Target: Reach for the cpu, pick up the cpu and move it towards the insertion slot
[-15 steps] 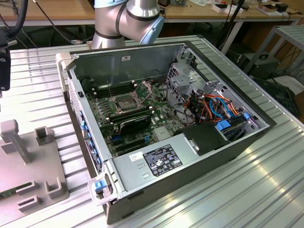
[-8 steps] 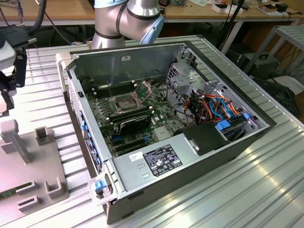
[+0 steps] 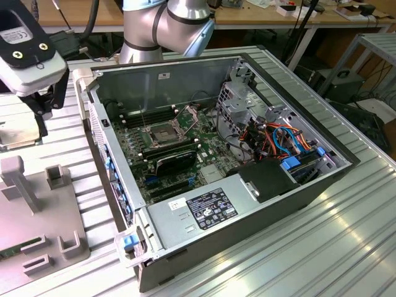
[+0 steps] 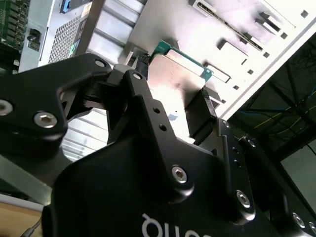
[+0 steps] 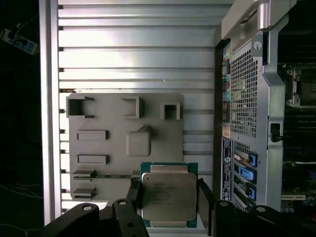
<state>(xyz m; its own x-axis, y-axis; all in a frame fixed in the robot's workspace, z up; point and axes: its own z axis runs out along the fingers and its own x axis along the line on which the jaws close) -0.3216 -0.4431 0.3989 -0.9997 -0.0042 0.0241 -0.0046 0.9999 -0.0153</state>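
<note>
**CPU gripped and held above the parts fixture, away from the socket**

The open grey metal computer case [image 3: 235, 179] lies on the ribbed aluminium table [image 3: 346, 247], with its green motherboard facing up. On that board sits the insertion slot [image 3: 162, 133], a square socket with a shiny silver frame, a dark centre and a thin bracket hinged upward. At the exterior view's left, outside the case, the black gripper [image 3: 46, 102] hangs above the flat grey parts fixture [image 3: 37, 229] with its raised holders.

The gripper [image 5: 170, 200] is clamped on the cpu [image 5: 169, 202], a thin, pale silvery square chip on a green backing, with one black finger pressed to each opposite edge. The chip sits well apart from the socket.

To do this step well, in my judgement, the chip should stay level and square between the fingers, the carry should pass above the case wall, and the upright bracket deserves room.

The first wrist view looks onto the chip's face, showing it at the fixture's right edge and beside the case's rear port panel [image 5: 242, 123]. The second wrist view shows the gripper's linkage [image 4: 143, 113] from behind and the chip's broad face at a slant in its grasp. The exterior view alone shows the whole socket.
</note>
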